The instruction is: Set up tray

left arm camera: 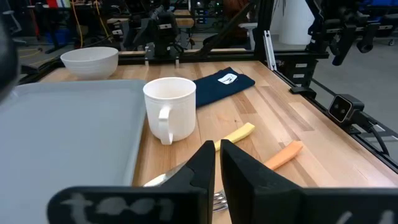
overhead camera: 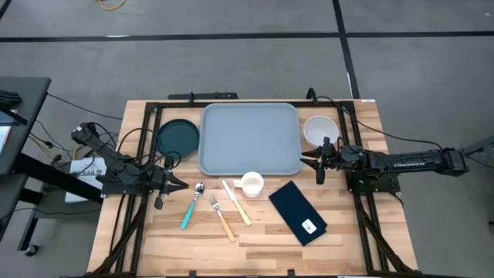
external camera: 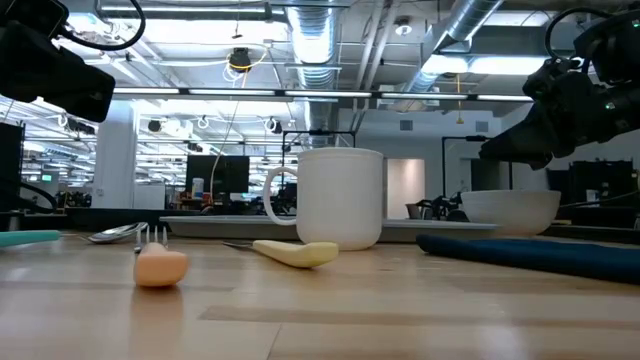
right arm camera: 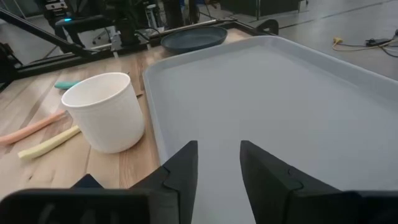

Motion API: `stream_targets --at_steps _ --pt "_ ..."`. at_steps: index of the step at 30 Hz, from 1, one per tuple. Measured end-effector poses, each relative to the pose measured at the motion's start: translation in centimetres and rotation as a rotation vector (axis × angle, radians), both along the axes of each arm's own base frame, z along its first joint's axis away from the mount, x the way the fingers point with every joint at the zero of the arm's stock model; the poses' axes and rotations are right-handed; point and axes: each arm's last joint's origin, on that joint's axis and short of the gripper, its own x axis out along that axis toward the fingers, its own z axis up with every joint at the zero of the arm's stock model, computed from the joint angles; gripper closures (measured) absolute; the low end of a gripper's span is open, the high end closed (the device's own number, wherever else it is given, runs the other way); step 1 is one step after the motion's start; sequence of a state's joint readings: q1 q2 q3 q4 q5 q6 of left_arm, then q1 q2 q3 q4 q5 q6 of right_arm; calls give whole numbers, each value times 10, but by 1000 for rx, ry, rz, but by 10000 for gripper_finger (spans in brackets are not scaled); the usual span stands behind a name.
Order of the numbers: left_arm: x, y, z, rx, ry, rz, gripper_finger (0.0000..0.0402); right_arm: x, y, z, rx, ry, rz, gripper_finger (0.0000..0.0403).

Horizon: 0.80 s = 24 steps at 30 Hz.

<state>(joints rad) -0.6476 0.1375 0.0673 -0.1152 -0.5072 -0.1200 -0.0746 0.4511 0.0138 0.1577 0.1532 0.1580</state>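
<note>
On the left of the wooden slatted surface (overhead camera: 262,239), the left hand (overhead camera: 179,184) is held well above the boards with its two dark fingers (left arm camera: 249,180) pressed almost together, holding nothing. Just beyond it, toward the far edge, lies a round dark teal plate (overhead camera: 177,137), which sits just beside the left rim of the tray.

Near the left hand's tips is a row of cutlery: a metal spoon with a teal handle (overhead camera: 191,207), then a metal fork with an orange handle (overhead camera: 221,217), then a knife with a pale yellow handle (overhead camera: 236,202), all lying flat on the boards and angled.

The large light grey-blue rectangular plastic tray with rounded corners and a raised rim (overhead camera: 249,139) rests flat at the far middle of the surface, with nothing on it. Just in front of its near rim stands a white ceramic mug (overhead camera: 252,184), upright, off the tray.

Further right, a small dark navy rectangular napkin with a white tag (overhead camera: 298,211) lies at a slant on the wood. A white round bowl (overhead camera: 319,130) stands beside the tray's right rim.

The right hand (overhead camera: 310,160) hovers at the tray's right edge near the bowl, fingers (right arm camera: 264,171) spread apart and empty.
</note>
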Motion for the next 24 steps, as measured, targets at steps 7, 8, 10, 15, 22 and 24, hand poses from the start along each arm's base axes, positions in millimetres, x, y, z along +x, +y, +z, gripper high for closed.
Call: stream_targets --at_steps 7,8,10,15,22,24 --pt "0 1 0 -6 -1 27 387 0 0 0 0 0 0 290" --pt "0 1 0 -9 -3 38 387 0 0 0 0 0 0 290" --pt "0 1 0 -7 -4 47 387 0 0 0 0 0 0 290" --pt "0 1 0 7 -6 46 387 0 0 0 0 0 0 290" --pt "0 1 0 8 -6 47 387 0 0 0 0 0 0 290" --pt "0 1 0 8 -6 47 387 0 0 0 0 0 0 290"
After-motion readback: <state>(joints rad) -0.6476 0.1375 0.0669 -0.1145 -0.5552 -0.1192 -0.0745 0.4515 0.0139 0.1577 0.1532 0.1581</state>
